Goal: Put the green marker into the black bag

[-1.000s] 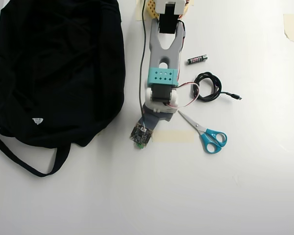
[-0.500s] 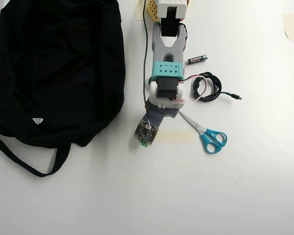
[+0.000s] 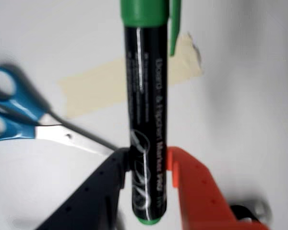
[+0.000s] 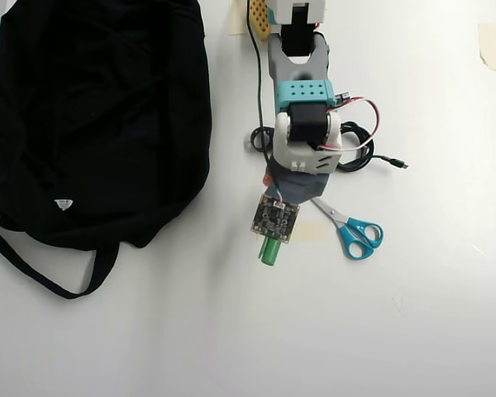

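Jaws pinch the green marker [image 3: 146, 120]; barrel print reads partly "Board & Flipchart Marker".

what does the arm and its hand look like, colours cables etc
The hand has two plastic fingers: one black, one orange. From overhead, the arm is grey with a teal block, a black motor, red and white wires, and a bare circuit board at the wrist.

in the overhead view the black bag [image 4: 91, 124] lies on the tabletop [image 4: 231, 331] well left of the gripper [image 4: 274, 217]. the scissors [image 4: 351, 229] lie just right of it, partly under the arm. a tape strip [image 4: 310, 231] lies beneath the gripper.
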Controlling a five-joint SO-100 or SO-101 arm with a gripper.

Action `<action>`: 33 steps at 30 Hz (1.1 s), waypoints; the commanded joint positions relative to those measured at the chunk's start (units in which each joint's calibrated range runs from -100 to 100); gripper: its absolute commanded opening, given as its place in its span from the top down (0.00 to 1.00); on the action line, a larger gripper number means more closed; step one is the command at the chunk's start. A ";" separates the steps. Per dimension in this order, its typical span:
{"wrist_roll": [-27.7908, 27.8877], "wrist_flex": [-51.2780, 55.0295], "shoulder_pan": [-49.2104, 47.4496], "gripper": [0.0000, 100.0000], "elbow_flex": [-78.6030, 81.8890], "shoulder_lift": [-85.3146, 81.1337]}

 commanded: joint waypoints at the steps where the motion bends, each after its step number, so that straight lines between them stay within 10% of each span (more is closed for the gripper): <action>1: 0.84 0.60 0.03 0.98 2.32 -9.11; 33: 9.44 0.17 -1.02 0.98 50.30 -49.19</action>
